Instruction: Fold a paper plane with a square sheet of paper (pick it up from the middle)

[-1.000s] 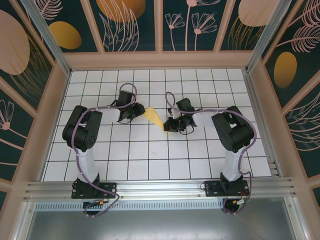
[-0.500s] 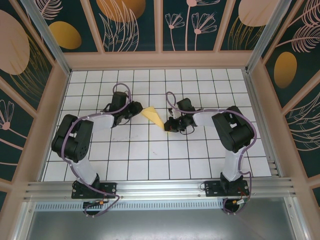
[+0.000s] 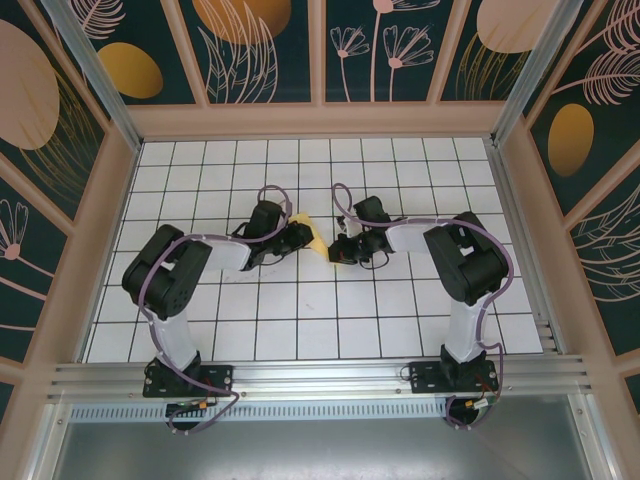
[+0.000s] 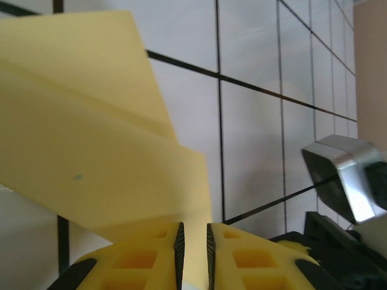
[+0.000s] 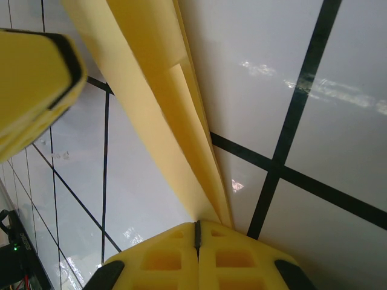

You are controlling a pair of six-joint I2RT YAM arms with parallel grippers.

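From the top external view, the square sheet of paper [image 3: 316, 240] is seen near the middle of the gridded table [image 3: 300, 320], between the two arms. Here it is a narrow yellow wedge, already folded. The left pincer [image 3: 297, 238] is placed at its left end and the right pincer [image 3: 338, 251] at its near right end. Both are low over the tiles, and much of the paper is covered by them.

In the left wrist view, the sheet [image 4: 91, 145] is seen fanning away from the left pincer [image 4: 194, 232], with one folded flap laid over a wider layer. The jaws stand narrow, with a strip of the paper's edge between the pads. Whether that edge is firmly pressed cannot be told.

In the right wrist view, the right pincer [image 5: 196, 225] is seen closed tight on one end of the sheet [image 5: 151, 90], and the layers run up and to the left from the seam. One yellow finger [image 5: 36, 78] of the left pincer is seen in the top left corner, just beside the paper. Whether the wedge rests on the tiles cannot be told.

The step in hand is judged to be the running of the left pincer along the folded sheet toward the right one, so that the crease can be pressed. It would be done well if every layer were pressed evenly by the left pincer and the right hold were used as a fixed anchor. The paper should be drawn taut but not pulled — so thin a sheet could be slipped or torn. The edges should be matched before any fold is pressed flat.
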